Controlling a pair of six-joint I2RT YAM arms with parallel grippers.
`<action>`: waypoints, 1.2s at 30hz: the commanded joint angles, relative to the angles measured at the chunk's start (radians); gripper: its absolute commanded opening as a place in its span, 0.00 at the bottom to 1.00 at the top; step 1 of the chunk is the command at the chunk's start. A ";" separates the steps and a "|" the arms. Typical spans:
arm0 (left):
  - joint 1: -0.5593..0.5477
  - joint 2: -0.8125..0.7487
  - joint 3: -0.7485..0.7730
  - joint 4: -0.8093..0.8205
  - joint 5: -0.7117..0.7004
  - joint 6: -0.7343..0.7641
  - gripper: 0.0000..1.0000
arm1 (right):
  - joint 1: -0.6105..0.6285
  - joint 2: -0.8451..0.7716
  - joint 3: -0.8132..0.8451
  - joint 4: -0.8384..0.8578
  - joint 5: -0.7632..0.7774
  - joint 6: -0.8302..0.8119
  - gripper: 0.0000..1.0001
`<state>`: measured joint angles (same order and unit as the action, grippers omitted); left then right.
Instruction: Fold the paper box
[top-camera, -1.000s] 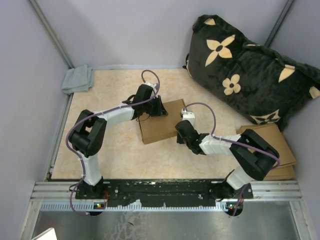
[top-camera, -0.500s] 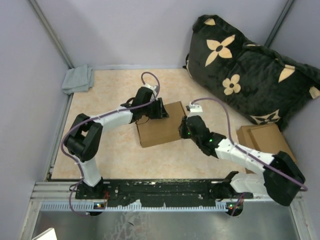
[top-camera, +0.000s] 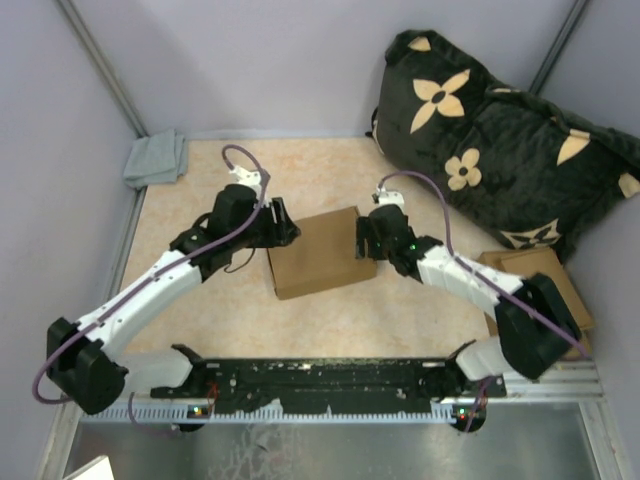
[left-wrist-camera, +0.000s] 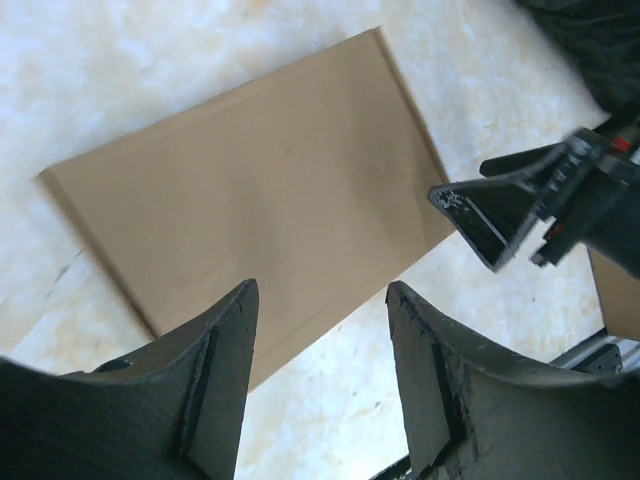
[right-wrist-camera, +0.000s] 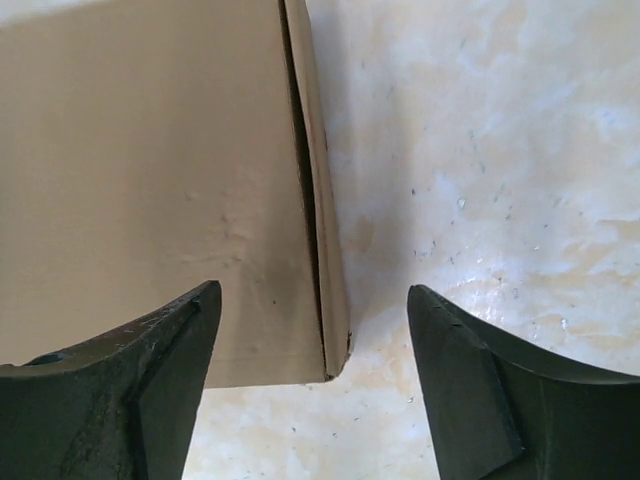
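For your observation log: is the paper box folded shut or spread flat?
Folded shut: the paper box is a closed rectangle, no flaps spread.

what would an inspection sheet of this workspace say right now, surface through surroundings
surface: beige mottled table, no spills seen
job's things: paper box lies flat with its lid down, between the two grippers
clutter: grey cloth in the far left corner; black flowered cushion far right; flat cardboard stack at the right edge
grippers: left gripper open, holding nothing; right gripper open over the box's edge, holding nothing
cables: purple cables loop off both wrists, clear of the box
surroundings: plain walls; metal rail at the near edge
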<state>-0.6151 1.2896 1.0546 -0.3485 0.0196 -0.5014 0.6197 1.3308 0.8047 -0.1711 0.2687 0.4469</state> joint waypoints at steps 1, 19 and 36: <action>0.002 -0.156 -0.161 -0.034 -0.191 0.004 0.65 | -0.014 0.118 0.083 0.034 -0.046 -0.048 0.73; 0.019 0.001 -0.309 -0.030 -0.166 -0.122 0.64 | -0.021 0.058 -0.145 0.186 -0.386 0.060 0.51; 0.019 -0.255 -0.261 -0.142 -0.205 -0.074 0.66 | 0.015 -0.362 -0.146 -0.151 -0.188 0.030 0.80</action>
<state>-0.5980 1.0695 0.7448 -0.4660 -0.1200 -0.6193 0.6319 1.0019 0.5549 -0.2359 -0.0395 0.5148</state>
